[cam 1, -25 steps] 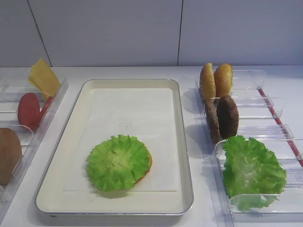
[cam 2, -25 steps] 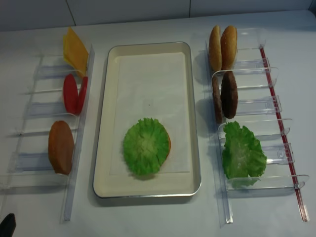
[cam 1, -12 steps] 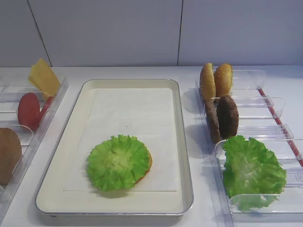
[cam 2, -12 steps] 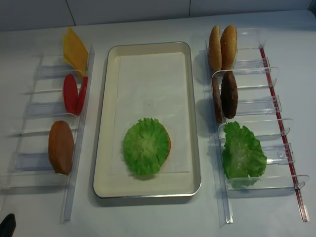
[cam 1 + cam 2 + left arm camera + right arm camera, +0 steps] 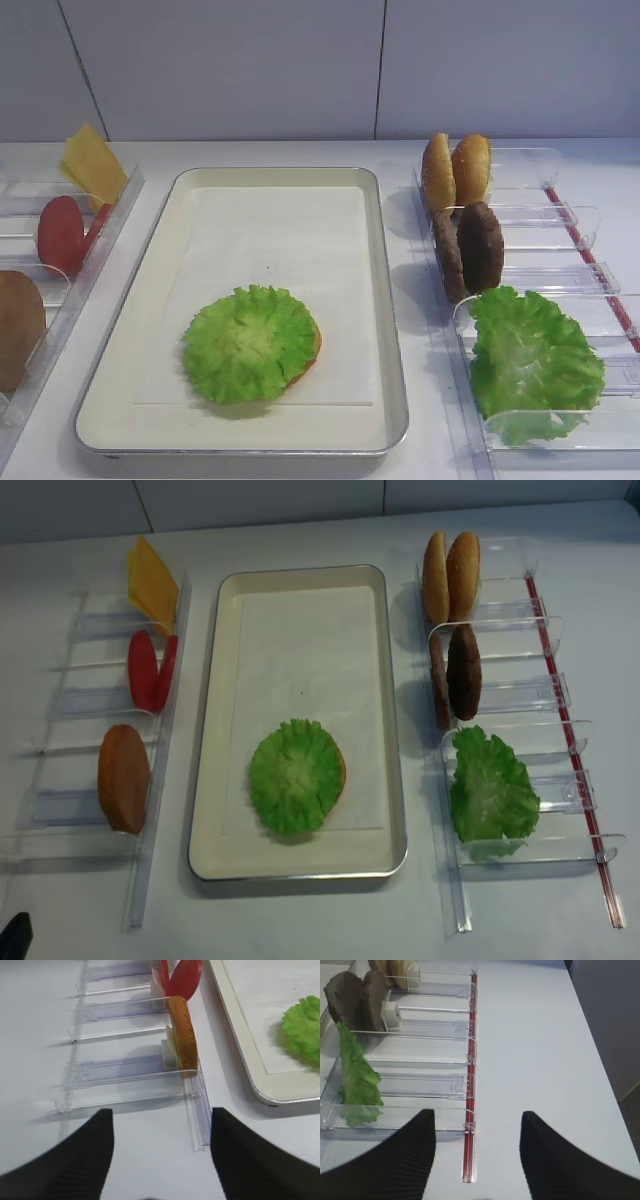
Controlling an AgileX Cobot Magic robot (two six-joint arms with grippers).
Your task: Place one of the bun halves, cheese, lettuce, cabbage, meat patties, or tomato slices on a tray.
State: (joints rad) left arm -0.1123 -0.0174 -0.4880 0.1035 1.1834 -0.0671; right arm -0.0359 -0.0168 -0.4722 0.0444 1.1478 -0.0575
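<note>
— Moved since a second ago?
— Nothing among the food; same layout as before.
— Front high view?
— Silver tray (image 5: 391,330) in the middle, white liner inside. Near end: one round lettuce (image 5: 248,343) lying flat over a bun half (image 5: 311,352), only a brown edge peeking out at right. Right clear holder (image 5: 520,215): two bun halves (image 5: 456,168) standing on edge at the far end, two meat patties (image 5: 470,249) upright next, one heap of green leaves (image 5: 532,361) nearest. Left side: two cheese (image 5: 93,164) slices leaning at the far end, tomato slices (image 5: 64,233) closer, one brown bun (image 5: 17,327) at the near edge.
— Right wrist view?
— Right gripper (image 5: 477,1157) hanging over bare table just near of the holder's near end, dark fingers (image 5: 395,1165) spread well apart, gripping nothing. Leaves at left, patties beyond.
— Left wrist view?
— Left gripper (image 5: 161,1152) likewise parted wide, nothing between. Beyond: left clear holder (image 5: 131,1072) with the brown bun on edge and two tomato slices farther off; tray corner and lettuce at right.
— Overhead view?
— Same count: two cheese slices, two tomato slices, one bun at left; lettuce on bun inside tray; two buns, two patties, one leaf heap at right. Dark tip at the near left corner, too little shown to tell what.
</note>
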